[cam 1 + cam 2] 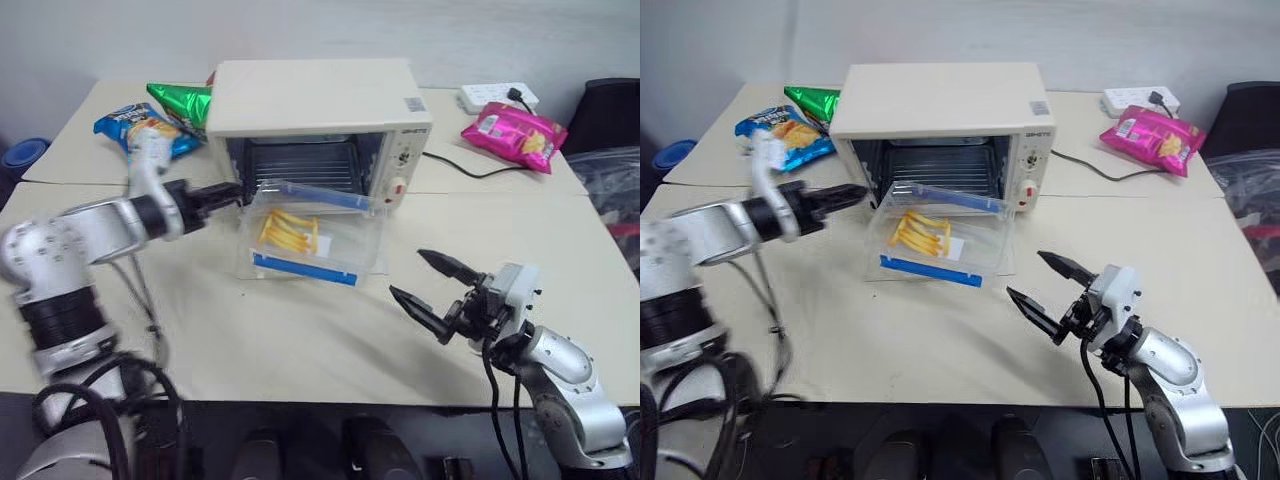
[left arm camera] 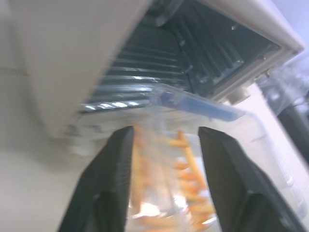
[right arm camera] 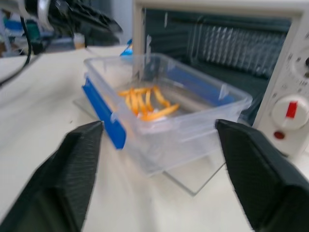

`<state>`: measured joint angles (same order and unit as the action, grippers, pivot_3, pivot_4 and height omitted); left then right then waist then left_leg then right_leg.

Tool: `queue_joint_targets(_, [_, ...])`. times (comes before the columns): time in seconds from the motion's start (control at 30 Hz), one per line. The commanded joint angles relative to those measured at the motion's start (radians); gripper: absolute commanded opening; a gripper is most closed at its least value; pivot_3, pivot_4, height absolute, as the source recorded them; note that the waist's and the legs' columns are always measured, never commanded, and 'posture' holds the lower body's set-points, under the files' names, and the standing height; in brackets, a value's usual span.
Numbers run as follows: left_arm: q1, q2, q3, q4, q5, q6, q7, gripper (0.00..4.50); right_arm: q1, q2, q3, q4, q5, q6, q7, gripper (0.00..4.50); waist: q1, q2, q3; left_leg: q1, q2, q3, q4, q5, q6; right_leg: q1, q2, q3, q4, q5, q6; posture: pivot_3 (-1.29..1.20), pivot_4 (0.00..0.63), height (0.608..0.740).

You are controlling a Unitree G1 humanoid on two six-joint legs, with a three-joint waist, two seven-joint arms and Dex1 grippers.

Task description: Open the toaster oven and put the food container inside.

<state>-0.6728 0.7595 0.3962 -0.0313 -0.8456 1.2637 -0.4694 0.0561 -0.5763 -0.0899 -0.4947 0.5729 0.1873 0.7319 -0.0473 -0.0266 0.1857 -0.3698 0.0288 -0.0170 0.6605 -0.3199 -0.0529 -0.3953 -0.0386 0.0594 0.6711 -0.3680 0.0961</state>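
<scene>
The cream-white toaster oven (image 1: pixel 315 95) stands at the back of the table with its glass door (image 3: pixel 193 179) folded down flat. On that door, at the oven's mouth, rests the food container (image 1: pixel 310 235), a clear box with blue clips and yellow fries inside. My left gripper (image 1: pixel 228 193) points at the container's left end, close beside it, its fingers (image 2: pixel 116 164) apart and empty. In front of the container and to its right hovers my right gripper (image 1: pixel 425 285), open wide, a short gap away from the box.
A blue chip bag (image 1: pixel 140 125) and a green bag (image 1: pixel 180 100) lie left of the oven. To its right are a pink snack bag (image 1: pixel 512 132), a white power strip (image 1: pixel 498 97) and a black cable (image 1: pixel 470 170). Bare tabletop stretches in front.
</scene>
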Motion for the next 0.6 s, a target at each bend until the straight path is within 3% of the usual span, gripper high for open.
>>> queue_joint_targets(0.03, [0.124,0.151,-0.194,-0.039,0.196,-0.403,-0.371,0.98,-0.011,-0.023,0.056,-0.06,-0.026,0.073,-0.009,2.48,0.004,0.001,0.0,0.0,0.0,-0.001,0.0,0.0,0.0,0.001,0.0,0.0,-0.001,0.0,-0.001,0.0,0.15,0.74])
queue_joint_targets(0.13, [0.271,0.194,-0.281,-0.04,0.299,-0.713,-0.613,0.07,-0.03,-0.052,0.162,-0.056,-0.104,0.114,0.02,1.42,0.02,0.003,0.0,0.001,-0.001,-0.001,0.0,0.0,0.001,0.003,-0.002,0.0,-0.004,0.0,-0.002,0.0,0.15,0.74])
queue_joint_targets(0.27, [0.357,0.104,-0.324,-0.109,0.288,-0.811,-0.671,0.0,-0.097,-0.021,0.216,-0.017,-0.166,0.151,-0.025,0.03,0.032,0.002,0.0,-0.003,-0.002,-0.001,0.0,-0.001,0.006,0.003,-0.004,-0.001,-0.008,0.001,-0.001,0.0,0.15,0.74])
queue_joint_targets(0.43, [0.339,-0.085,-0.397,-0.109,0.347,-0.804,-0.515,0.0,-0.254,0.01,0.22,0.11,-0.229,0.151,-0.037,0.01,0.033,0.002,0.0,-0.004,-0.003,-0.001,0.004,-0.005,0.015,0.003,-0.004,0.0,-0.008,0.003,0.003,0.0,0.15,0.74])
queue_joint_targets(0.6, [0.272,-0.228,-0.391,-0.045,0.399,-0.819,-0.355,0.0,-0.416,0.052,0.226,0.276,-0.297,0.134,-0.061,0.01,0.029,0.002,0.0,-0.005,-0.002,-0.001,0.004,-0.005,0.015,0.002,-0.004,0.0,-0.007,0.003,0.003,0.0,0.15,0.74])
